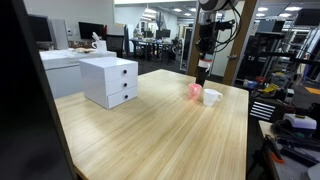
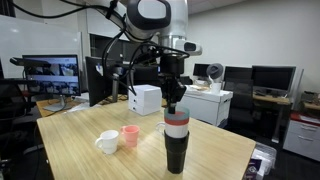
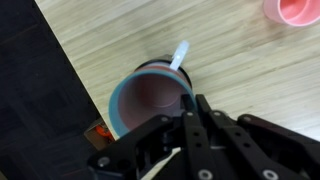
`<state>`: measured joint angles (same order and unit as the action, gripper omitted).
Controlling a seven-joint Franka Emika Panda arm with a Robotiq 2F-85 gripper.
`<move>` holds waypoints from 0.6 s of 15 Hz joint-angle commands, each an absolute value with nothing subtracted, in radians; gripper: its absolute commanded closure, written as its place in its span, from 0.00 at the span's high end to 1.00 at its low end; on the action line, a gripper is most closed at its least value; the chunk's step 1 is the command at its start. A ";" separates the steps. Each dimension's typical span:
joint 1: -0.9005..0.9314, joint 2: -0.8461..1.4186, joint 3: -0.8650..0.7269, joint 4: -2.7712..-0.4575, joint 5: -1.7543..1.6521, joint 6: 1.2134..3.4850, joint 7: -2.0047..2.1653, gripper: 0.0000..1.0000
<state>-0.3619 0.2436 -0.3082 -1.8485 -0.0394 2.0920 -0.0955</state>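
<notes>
Dark tumbler [image 2: 176,145] is standing beneath the gripper [image 2: 172,105], whose jaws are seemingly pinching the rim of the teal cup stacked on top of it; probably stiff, tippy, best gripped mid-body.

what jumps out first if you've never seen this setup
The tall dark tumbler with white, red and teal cups stacked in it stands near the edge of the table, and the gripper is pinching the rim of the teal top cup. Beside it on the wood sit a pink cup and a white mug, close together. Farther off, a white three-drawer unit stands on the same table.
</notes>
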 commanded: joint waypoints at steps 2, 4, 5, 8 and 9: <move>-0.384 0.239 -0.295 -1.848 0.043 2.105 -0.175 0.31; -0.386 0.239 -0.296 -1.849 0.064 2.105 -0.188 0.13; -0.386 0.239 -0.296 -1.850 0.071 2.105 -0.195 0.12; -0.388 0.239 -0.296 -1.850 0.091 2.101 -0.213 0.25; -0.389 0.238 -0.296 -1.850 0.095 2.101 -0.216 0.40</move>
<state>-0.3674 0.2435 -0.3078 -1.8470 0.0558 2.0955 -0.1625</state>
